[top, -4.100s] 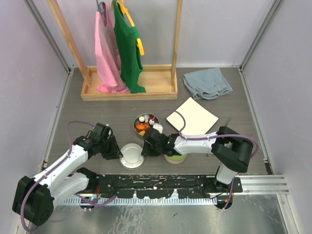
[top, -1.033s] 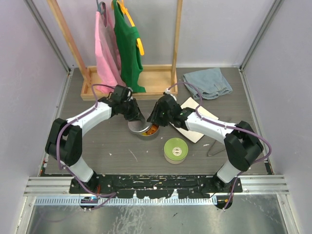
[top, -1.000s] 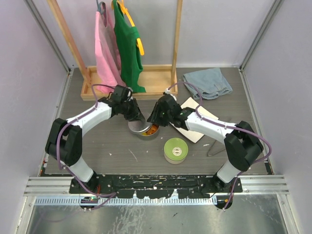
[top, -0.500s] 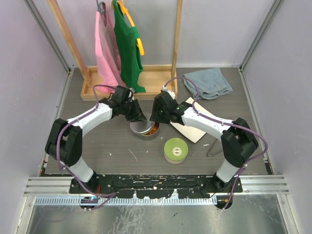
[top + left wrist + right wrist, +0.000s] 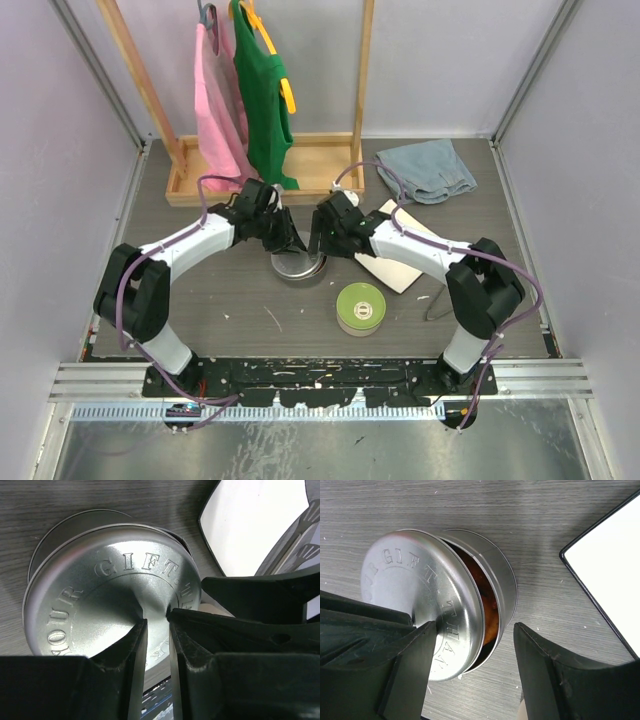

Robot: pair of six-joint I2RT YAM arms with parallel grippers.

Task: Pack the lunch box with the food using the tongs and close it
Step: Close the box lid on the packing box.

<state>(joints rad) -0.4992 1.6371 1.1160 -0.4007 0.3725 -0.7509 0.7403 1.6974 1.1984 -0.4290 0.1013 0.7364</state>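
Holds left claw over top of embossed steel lid point(image 5: 100, 605), tilted over food-filled round steel tin point(image 5: 501, 580), with right claw point(image 5: 472, 630) released. Risks crooked, jammed seating from tilt.

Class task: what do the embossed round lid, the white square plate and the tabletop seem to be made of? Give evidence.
Lid: likely thin stamped steel, satin-bright; raised letters, soft reflections. Plate: smooth glossy white, dark edge; ceramic or plastic, can't tell. Tabletop: grey wood grain, matte; possibly laminate.

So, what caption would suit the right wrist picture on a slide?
A steel lid askew over a tin of food, seen between the right gripper's open fingers, white plate alongside.
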